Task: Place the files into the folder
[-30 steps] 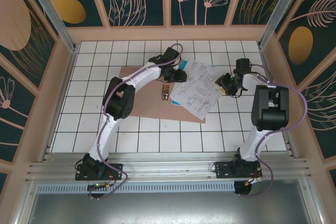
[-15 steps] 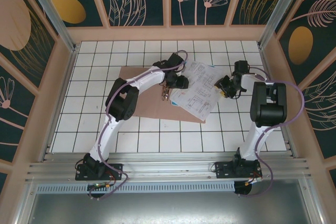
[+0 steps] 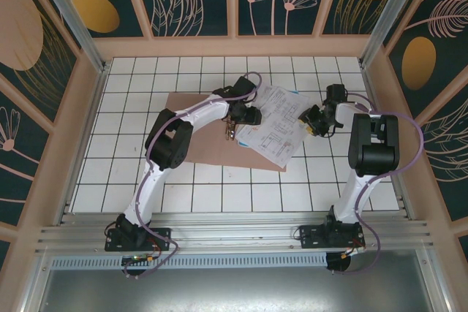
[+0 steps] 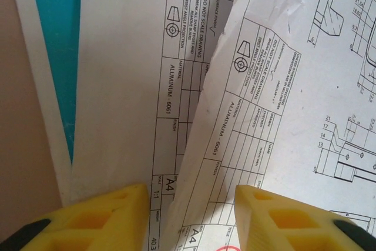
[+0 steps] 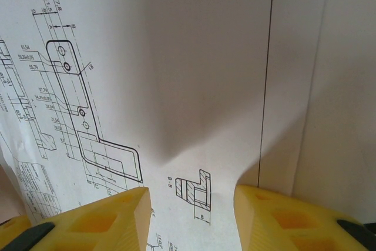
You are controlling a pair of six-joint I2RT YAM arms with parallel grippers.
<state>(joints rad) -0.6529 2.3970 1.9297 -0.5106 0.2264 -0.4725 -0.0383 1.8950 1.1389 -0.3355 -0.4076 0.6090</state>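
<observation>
Where legible, files (image 4: pixel 264 104): "ALUMINUM - 6061".

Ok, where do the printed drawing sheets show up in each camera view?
Top external: printed sheets right of centre, on the kraft folder.
Left wrist: overlapping, across centre and right.
Right wrist: centre, bracket drawing at left.
Shared landmark: the folder, also along the left wrist view's left edge.

Files (image 4: pixel 176 86), title blocks on two overlapping sheets: "DO NOT SCALE DRAWING", "FIRST ANGLE PROJECTION", "ALUMINUM - 6061", "A4". Right wrist view, printed drawing: section label "B - B", dimensions "61,54", "17,8", "18".
</observation>
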